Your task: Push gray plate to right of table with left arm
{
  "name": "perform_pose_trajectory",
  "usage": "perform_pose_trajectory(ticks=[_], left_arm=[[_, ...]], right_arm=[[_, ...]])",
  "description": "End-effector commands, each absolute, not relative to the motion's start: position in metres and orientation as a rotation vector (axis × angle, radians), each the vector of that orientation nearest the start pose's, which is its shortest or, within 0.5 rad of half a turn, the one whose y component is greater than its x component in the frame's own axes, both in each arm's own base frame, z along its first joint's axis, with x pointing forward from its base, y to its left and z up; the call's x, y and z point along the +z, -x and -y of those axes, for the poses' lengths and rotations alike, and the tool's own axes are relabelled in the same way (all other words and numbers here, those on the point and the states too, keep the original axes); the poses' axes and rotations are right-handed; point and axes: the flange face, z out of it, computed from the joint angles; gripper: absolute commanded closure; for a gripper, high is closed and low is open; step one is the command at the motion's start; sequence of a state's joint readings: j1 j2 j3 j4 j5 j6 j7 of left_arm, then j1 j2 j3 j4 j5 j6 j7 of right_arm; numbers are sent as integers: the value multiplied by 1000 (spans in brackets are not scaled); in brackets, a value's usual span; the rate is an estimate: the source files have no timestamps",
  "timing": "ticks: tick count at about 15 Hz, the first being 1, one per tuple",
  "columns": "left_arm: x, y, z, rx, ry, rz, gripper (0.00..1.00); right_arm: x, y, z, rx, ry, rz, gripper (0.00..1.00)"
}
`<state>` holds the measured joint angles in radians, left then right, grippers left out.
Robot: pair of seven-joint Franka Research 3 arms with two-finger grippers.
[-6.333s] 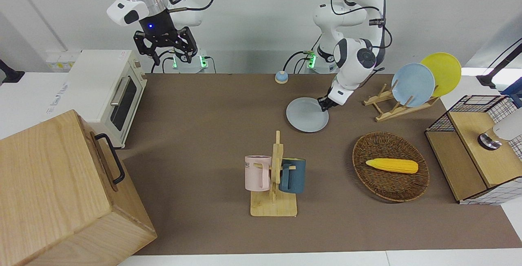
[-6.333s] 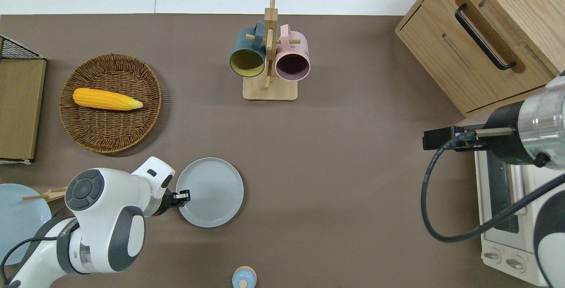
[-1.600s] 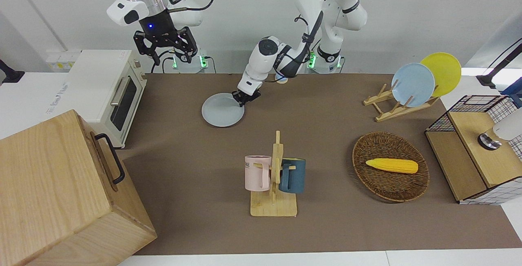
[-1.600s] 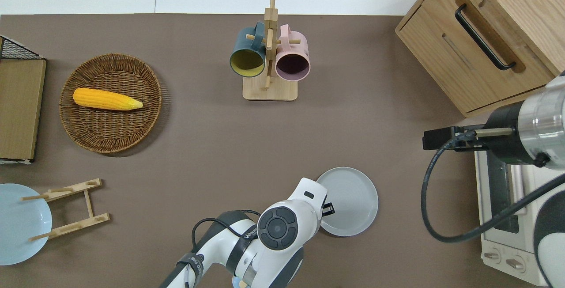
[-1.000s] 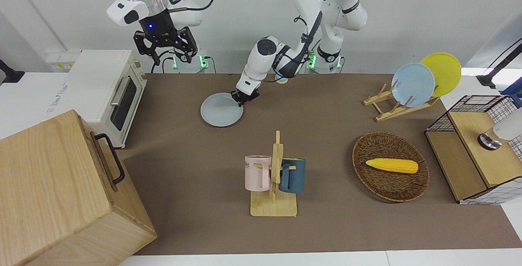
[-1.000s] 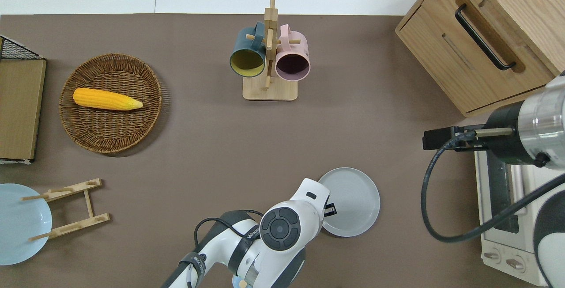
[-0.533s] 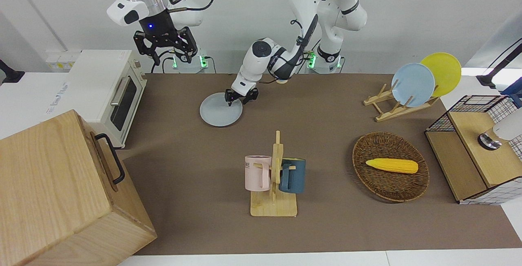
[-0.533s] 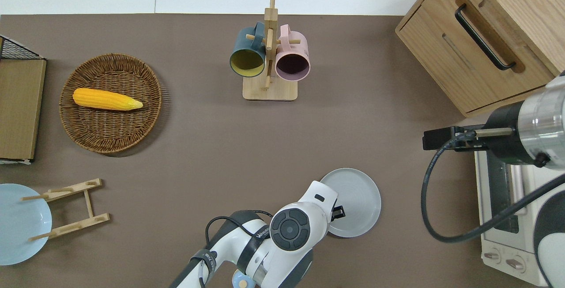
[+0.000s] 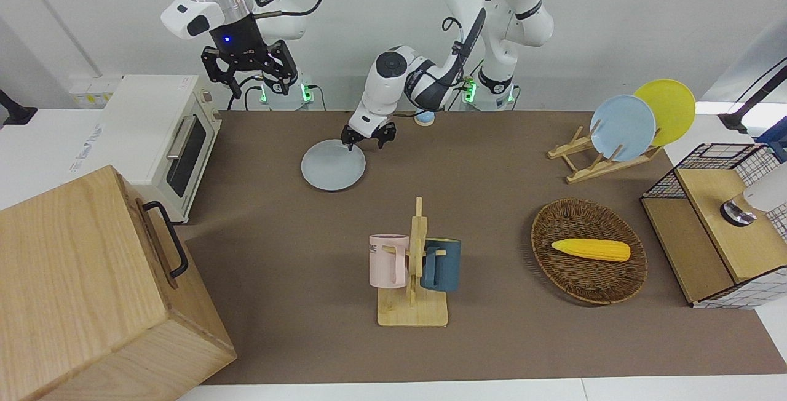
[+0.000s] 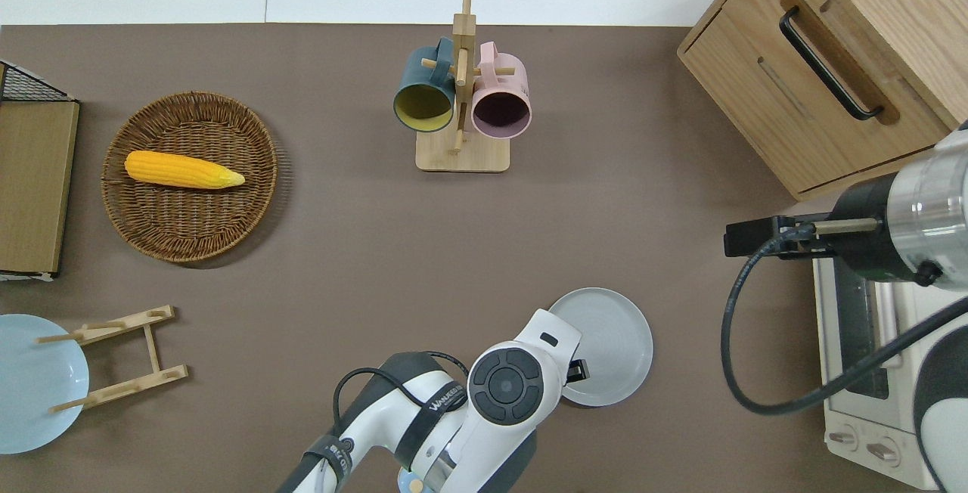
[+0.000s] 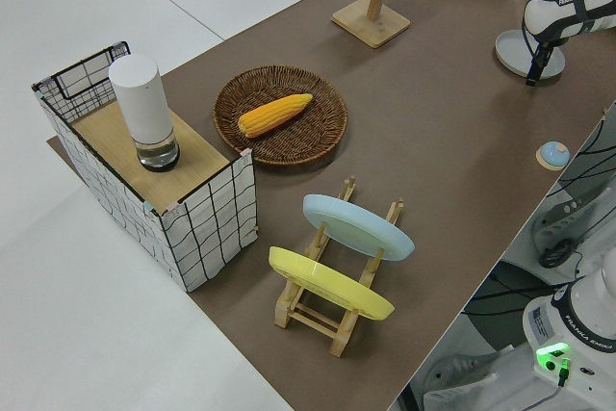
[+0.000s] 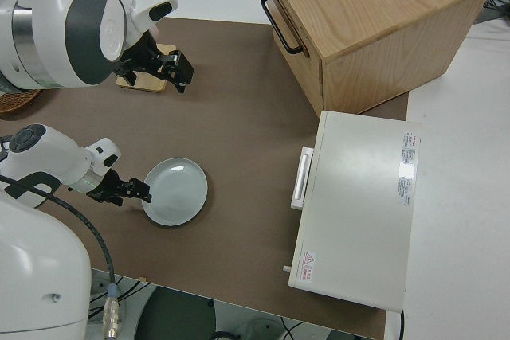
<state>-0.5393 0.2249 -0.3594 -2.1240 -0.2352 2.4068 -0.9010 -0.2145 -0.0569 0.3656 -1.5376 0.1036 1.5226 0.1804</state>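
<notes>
The gray plate (image 10: 605, 346) lies flat on the counter (image 10: 363, 251), toward the right arm's end, at about 5 o'clock from the mug rack (image 10: 461, 77) in the overhead view. The left gripper (image 9: 369, 138) hangs over the plate's 8 o'clock rim, fingers spread apart and holding nothing. The right gripper (image 9: 249, 72) is parked, its fingers also apart.

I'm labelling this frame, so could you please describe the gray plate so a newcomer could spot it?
Find the white oven at the right arm's end of the table. The gray plate lies flat beside it. The blue plate and yellow plate stand in a rack.
</notes>
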Motion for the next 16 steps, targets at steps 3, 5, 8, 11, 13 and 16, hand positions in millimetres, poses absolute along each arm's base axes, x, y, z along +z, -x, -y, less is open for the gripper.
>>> perform_pose_trajectory(ticks=[3,5,8,11,13,16], left_arm=[[379,-376,399,248,3260,76,13],[411,-389,368,220,3255,75,13],[413,-412,322,237,3177,109,13],[426,-441,258,227,3167,62,11],[432,-454,227,224,3172,63,11],[439,-471,181,218,3181,65,11]], right_arm=[[668,-525,-98,-36,3035,-38,5],[668,-526,-97,-36,3035,-40,5],[668,-526,-97,-36,3035,-40,5],[668,-526,-97,-36,3035,-40,5],[668,-525,-98,-36,3035,-38,5],[668,-526,-97,-36,3035,-40,5]])
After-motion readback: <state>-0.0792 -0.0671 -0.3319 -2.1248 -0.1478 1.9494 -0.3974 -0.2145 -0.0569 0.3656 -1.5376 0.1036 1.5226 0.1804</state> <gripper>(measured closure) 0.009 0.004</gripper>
